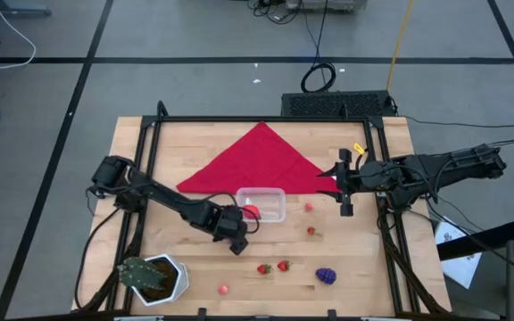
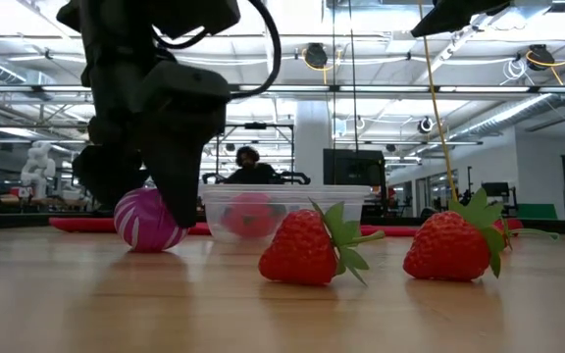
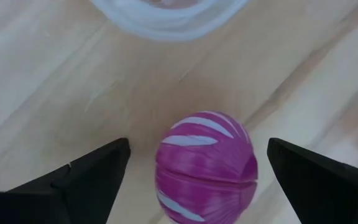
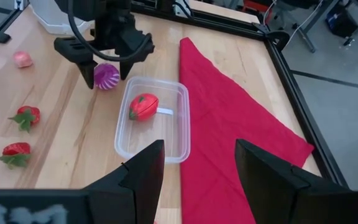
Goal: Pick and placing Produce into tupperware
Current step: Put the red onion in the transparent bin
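- Hovering low over the wooden table (image 1: 364, 259), the left gripper (image 4: 107, 55) stood just off the near-left corner of the tupperware (image 1: 263, 205), its fingers (image 3: 82, 180) spread wide on either side of a purple-and-white striped ball (image 3: 205, 165) without touching it; it held nothing.
- The ball sat on the wood, just beside the tub's wall.
- The clear tub lay near the table's middle, touching the near edge of the red cloth (image 1: 257, 159), with one red fruit (image 4: 143, 106) already inside.
- The right gripper (image 1: 344, 183) waited above the table's right side, right of the tub, its fingers (image 4: 143, 171) parted and empty.
- Two strawberries (image 1: 273, 267) lay side by side on the near part of the table, with a purple grape bunch (image 1: 327, 275) to their right and a small pink ball (image 1: 224, 289) to their left.
- Two more small red fruits (image 1: 310, 219) sat right of the tub.
- A potted plant (image 1: 153, 276) stood at the near-left corner.
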Tool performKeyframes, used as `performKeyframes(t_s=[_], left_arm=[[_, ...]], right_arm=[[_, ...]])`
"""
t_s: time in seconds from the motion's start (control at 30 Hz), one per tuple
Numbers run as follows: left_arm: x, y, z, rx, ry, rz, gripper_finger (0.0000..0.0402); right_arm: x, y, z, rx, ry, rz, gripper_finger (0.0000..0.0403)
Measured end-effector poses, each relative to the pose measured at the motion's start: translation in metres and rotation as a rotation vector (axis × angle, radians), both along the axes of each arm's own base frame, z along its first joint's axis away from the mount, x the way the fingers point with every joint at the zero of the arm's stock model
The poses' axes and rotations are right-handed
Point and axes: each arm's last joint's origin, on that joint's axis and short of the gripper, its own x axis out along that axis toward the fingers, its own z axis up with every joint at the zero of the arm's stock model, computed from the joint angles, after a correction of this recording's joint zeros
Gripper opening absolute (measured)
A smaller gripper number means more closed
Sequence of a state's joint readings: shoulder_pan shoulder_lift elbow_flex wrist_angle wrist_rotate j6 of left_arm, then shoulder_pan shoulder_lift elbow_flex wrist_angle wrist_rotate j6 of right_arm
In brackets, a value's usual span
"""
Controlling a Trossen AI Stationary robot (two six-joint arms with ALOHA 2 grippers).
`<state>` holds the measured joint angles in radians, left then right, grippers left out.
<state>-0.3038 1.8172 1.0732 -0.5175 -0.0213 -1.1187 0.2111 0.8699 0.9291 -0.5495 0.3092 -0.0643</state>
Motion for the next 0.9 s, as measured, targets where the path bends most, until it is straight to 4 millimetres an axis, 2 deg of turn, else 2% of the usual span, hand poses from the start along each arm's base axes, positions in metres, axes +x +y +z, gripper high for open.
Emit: performKeyframes(t_s=[0.9], left_arm=[[-0.0002, 0.0028, -0.0011, 0.04, 0.0, -0.07, 0.0397]], right_arm=[[0.0, 0.0, 0.0, 0.022, -0.003, -0.014, 0.0187]])
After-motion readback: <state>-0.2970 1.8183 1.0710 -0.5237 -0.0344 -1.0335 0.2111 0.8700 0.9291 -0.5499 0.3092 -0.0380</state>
